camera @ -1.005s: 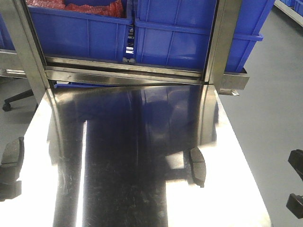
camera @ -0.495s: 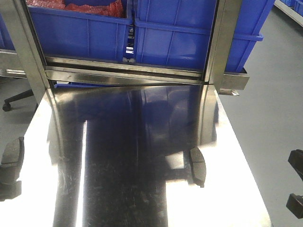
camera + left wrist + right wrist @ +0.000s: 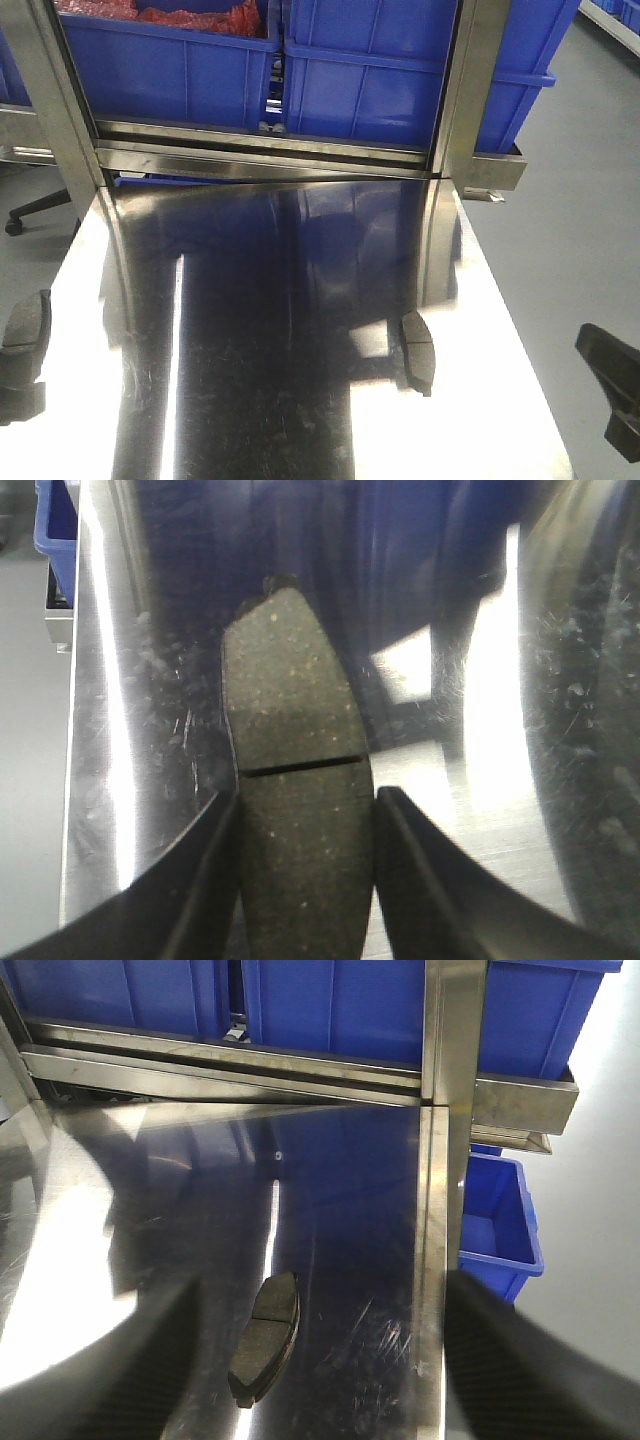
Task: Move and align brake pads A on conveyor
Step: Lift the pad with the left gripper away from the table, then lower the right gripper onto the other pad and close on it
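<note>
Up close, the left wrist view is showing the left gripper (image 3: 305,798) holding its two black fingers (image 3: 190,880) pressed against the long edges of the first brake pad (image 3: 295,700). The pad is reaching forward from between them and held above the steel table (image 3: 110,730). Only this view is revealing the pad's surface: matt, dark grey-brown and speckled with pale grains. A thin groove is crossing it just ahead of the fingertips, and its far end is rounded. The front view is catching the same pad merely as a dark sliver at its left border.

The right wrist view is showing the right gripper (image 3: 327,1290) with its blurred dark fingers spread wide apart. A second brake pad (image 3: 265,1338) is lying on the table ahead of them, slightly left of centre, touched by neither. Its curved outline and thick dark edge are showing there.

The table is gleaming mirror-bright and finely scratched, reflecting the blue plastic bins (image 3: 380,80) standing beyond both grippers behind a steel frame (image 3: 470,90).
</note>
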You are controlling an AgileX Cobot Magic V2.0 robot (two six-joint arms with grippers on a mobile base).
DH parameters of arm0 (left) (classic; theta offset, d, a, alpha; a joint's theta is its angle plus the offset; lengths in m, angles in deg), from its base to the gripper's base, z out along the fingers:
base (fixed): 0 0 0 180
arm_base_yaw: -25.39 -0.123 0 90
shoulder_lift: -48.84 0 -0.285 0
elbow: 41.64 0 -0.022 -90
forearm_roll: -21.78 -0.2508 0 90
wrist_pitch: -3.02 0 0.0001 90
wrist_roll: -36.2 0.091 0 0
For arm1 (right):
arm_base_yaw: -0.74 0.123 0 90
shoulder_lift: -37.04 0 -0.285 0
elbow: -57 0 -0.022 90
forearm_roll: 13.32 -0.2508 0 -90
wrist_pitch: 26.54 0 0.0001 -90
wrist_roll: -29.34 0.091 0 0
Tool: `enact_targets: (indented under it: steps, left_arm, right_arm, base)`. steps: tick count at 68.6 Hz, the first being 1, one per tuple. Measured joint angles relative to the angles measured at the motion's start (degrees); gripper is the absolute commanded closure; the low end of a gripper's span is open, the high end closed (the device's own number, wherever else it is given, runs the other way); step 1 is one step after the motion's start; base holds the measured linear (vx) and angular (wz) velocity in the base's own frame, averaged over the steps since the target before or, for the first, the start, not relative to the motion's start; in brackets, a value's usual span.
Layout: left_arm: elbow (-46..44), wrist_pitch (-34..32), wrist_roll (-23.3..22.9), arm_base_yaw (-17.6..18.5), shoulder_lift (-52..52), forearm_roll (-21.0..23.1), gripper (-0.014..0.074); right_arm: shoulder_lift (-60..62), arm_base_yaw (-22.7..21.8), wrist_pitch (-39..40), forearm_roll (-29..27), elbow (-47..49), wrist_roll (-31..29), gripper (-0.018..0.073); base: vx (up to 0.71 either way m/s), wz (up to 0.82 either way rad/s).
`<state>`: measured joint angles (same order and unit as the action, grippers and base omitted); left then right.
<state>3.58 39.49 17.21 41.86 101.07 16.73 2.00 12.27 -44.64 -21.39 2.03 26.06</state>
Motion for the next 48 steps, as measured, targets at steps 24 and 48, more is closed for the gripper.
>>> enact_targets:
  steps: [24, 48]
  left_arm:
    - [0.0, 0.0, 0.0, 0.0, 0.0, 0.0, 0.0521]
    - [0.0, 0.0, 0.0, 0.0, 0.0, 0.0, 0.0521]
  right_arm:
    - [-6.96, 0.0, 1.18, -0.59, 2.94, 2.24, -0.0156]
    - [-41.13, 0.6, -4.21, -0.16, 18.92, 3.28, -0.0134]
  base:
    - [0.0, 0.0]
    - [0.0, 0.0]
